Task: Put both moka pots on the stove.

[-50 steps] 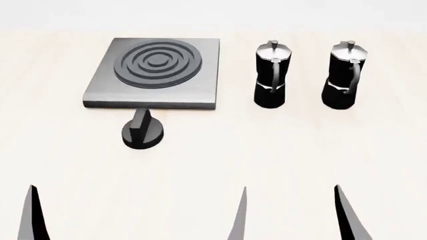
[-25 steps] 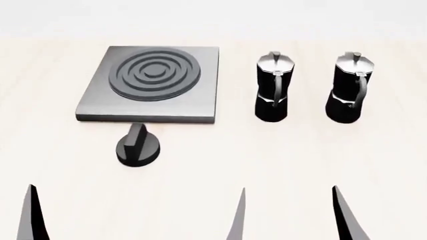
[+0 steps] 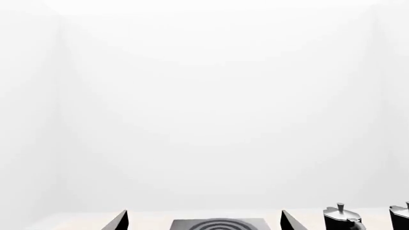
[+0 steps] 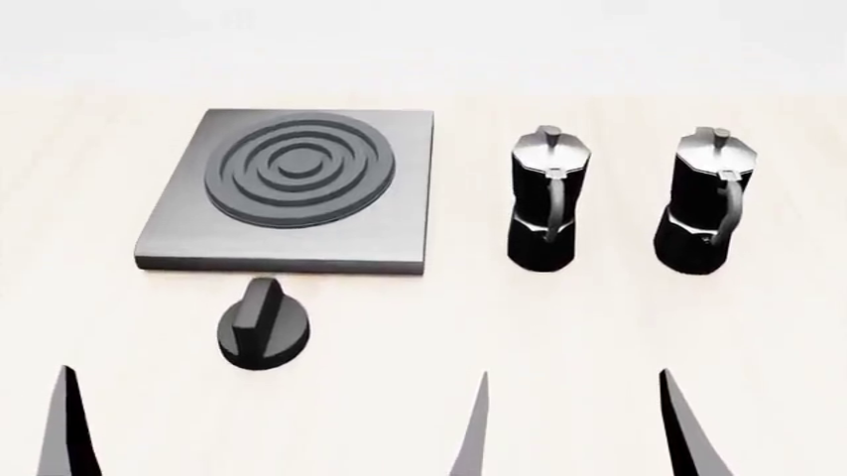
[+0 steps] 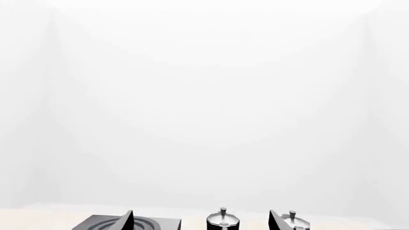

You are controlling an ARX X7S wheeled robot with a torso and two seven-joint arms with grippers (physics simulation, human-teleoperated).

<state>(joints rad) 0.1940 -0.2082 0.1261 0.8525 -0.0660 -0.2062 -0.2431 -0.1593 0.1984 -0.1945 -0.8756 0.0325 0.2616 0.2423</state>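
Reaching state: both grippers sit at the near edge of the head view, well short of every object, with nothing between their fingers.
Right gripper [image 4: 576, 421]: fingers spread wide, released; only two dark pointed fingertips show.
Left gripper [image 3: 203, 221]: fingers parted and empty in the left wrist view; only one finger shows in the head view.
Key relation: both moka pots stand straight ahead of the right gripper, on the far side of it; judged the nearer arm for both.
Near moka pot [image 4: 542, 198]: just right of the stove, upright, long axis vertical, handle facing the robot.
Far moka pot [image 4: 707, 203]: further right of the stove, beside the first pot, apart from it, same upright pose.
Pot material: glossy black faceted body, pinched waist, silver-sheened lid with small knob, curved black handle.
Stove [image 4: 384, 233]: flat square brushed-grey plate, sharp corners, raised concentric ring burner; unoccupied.
Dial knob [image 4: 265, 325]: round, black, ridged; just in front of the stove.
Table [image 4: 397, 337]: pale, light wood-grain texture, matte.
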